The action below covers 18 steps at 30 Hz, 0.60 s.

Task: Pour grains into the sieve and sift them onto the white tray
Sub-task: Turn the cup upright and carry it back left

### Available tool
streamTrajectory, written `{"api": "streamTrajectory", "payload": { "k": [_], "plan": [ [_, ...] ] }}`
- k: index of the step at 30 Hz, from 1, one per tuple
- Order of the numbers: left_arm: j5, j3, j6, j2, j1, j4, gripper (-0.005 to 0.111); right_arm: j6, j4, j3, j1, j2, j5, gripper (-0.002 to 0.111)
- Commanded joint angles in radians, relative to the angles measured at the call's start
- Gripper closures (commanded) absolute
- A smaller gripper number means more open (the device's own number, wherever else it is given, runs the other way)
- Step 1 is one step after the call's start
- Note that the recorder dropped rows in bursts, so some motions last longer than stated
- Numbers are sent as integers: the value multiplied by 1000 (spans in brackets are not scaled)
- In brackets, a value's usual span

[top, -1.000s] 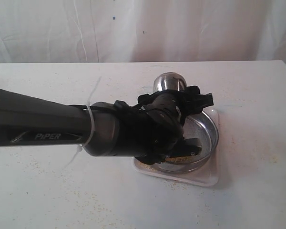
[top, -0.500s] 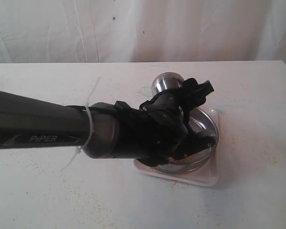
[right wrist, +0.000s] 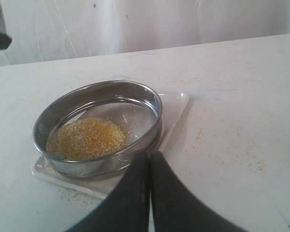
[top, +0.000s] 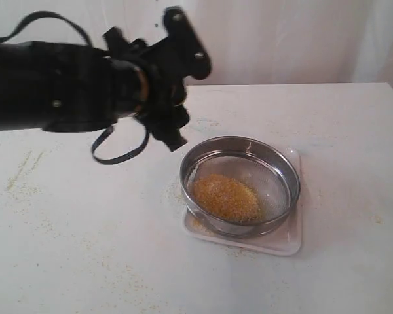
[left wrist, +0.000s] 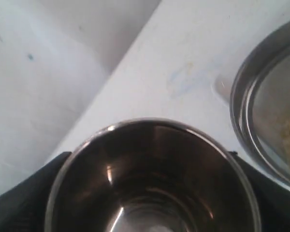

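The grains [top: 226, 197] lie in 1 heap inside the sieve [top: 275, 160], which sits on the tray [top: 289, 237] to catch what falls. The left claw [left wrist: 150, 208] hugs the empty-looking cup [left wrist: 150, 159], clear of the sieve. The right claw [right wrist: 148, 166], pinched together, hangs near the sieve.

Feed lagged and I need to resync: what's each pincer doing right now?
Left pincer: closed around the steel cup.
Right pincer: shut, holding nothing.

The left arm [top: 52, 85] has swung up and away from the sieve [top: 240, 186], carrying the steel cup [left wrist: 152, 179] off with it. The heap of grains [top: 225, 197], hidden before, now lies in plain sight.
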Motion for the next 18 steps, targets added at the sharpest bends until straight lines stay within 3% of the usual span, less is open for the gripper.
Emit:
{"api": "streamTrajectory", "payload": {
  "k": [1, 3, 4, 5, 6, 9, 13, 18],
  "plan": [
    [-195, 194, -25, -72, 152, -175, 107, 2, 3, 5, 5, -3, -10, 108],
    [-315, 270, 24, -91, 219, -265, 107, 2, 3, 5, 5, -3, -10, 108],
    [-454, 346, 72, -107, 292, -356, 107, 2, 3, 5, 5, -3, -10, 108],
    [-505, 379, 98, -111, 321, -399, 107, 2, 3, 5, 5, -3, -10, 108],
    [-601, 432, 132, -120, 392, -468, 107, 2, 3, 5, 5, -3, -10, 108],
    [-669, 497, 142, -120, 499, -573, 107, 2, 3, 5, 5, -3, -10, 108],
    [-824, 588, 139, -120, 643, -584, 107, 2, 3, 5, 5, -3, -10, 108],
    [-873, 622, 165, -118, 726, -611, 107, 2, 3, 5, 5, -3, -10, 108]
  ]
}}
